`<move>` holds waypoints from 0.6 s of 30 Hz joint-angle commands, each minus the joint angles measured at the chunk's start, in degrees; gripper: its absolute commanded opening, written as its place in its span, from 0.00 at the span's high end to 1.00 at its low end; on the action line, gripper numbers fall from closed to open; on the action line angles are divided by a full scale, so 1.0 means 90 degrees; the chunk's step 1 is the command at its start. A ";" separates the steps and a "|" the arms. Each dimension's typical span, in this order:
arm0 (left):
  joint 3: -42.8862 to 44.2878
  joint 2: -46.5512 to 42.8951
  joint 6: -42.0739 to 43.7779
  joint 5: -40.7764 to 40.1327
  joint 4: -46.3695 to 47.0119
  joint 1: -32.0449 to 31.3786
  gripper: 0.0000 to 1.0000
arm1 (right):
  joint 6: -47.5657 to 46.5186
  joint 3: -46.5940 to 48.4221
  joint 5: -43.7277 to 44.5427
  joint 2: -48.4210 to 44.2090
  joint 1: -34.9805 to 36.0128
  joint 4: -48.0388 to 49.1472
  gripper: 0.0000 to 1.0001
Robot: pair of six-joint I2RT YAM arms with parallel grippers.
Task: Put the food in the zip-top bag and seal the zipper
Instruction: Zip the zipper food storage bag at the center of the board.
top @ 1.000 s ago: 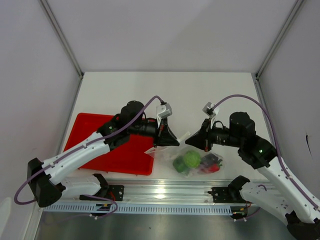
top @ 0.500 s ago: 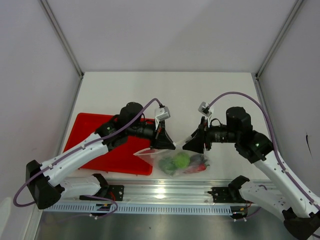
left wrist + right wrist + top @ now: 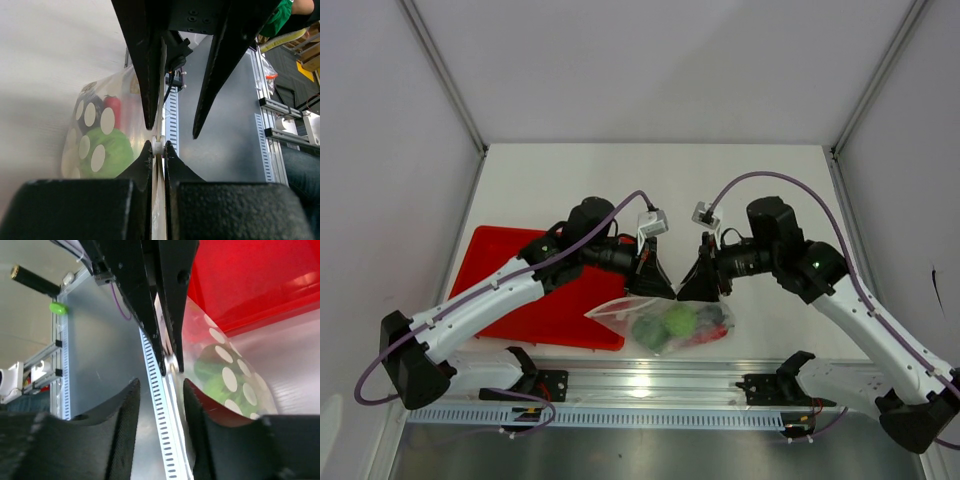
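The red tray (image 3: pixel 510 290) lies at left. The bag (image 3: pixel 620 312) hangs above the table's near edge by the tray's corner. The food (image 3: pixel 678 322) is inside, so loading looks done. Sealing the zipper (image 3: pixel 159 145) remains, and I cannot tell how much is closed. The left gripper (image 3: pixel 158 149) pinches the bag's top edge. The right gripper (image 3: pixel 161 385) gapes beside it, holding nothing. Compared with a second ago, the bag is further left and the right arm closer in.

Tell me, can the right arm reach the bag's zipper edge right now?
Probably yes: the right hand is open facing the zipper, nothing between, though the left hand pinches it just there.
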 commanded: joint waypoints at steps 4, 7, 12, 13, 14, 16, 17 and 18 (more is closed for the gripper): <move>0.0370 -0.0068 0.0121 0.0221 -0.0068 0.0059 0.99 | -0.0554 0.0671 0.0253 0.0425 0.0416 -0.0626 0.73; 0.0341 -0.0078 0.0180 0.0182 -0.0136 0.0059 0.99 | -0.0603 0.0730 0.0438 0.0503 0.0514 -0.0850 0.80; 0.0272 -0.0087 0.0209 0.0172 -0.0156 0.0059 0.99 | -0.0603 0.0652 0.0663 0.0455 0.0680 -0.0939 0.89; 0.0282 -0.0097 0.0209 0.0162 -0.0156 0.0059 0.99 | -0.0603 0.0623 0.0683 0.0445 0.0690 -0.0929 0.91; 0.0272 -0.0088 0.0209 0.0162 -0.0156 0.0059 0.99 | -0.0603 0.0603 0.0702 0.0435 0.0699 -0.0920 0.95; 0.0292 -0.0088 0.0209 0.0162 -0.0166 0.0059 1.00 | -0.0603 0.0545 0.0858 0.0416 0.0748 -0.0910 1.00; 0.0282 -0.0107 0.0209 0.0133 -0.0166 0.0059 0.99 | -0.0613 0.0525 0.0927 0.0396 0.0768 -0.0900 1.00; 0.0292 -0.0097 0.0219 0.0113 -0.0166 0.0059 1.00 | -0.0594 0.0506 0.1169 0.0386 0.0797 -0.0900 1.00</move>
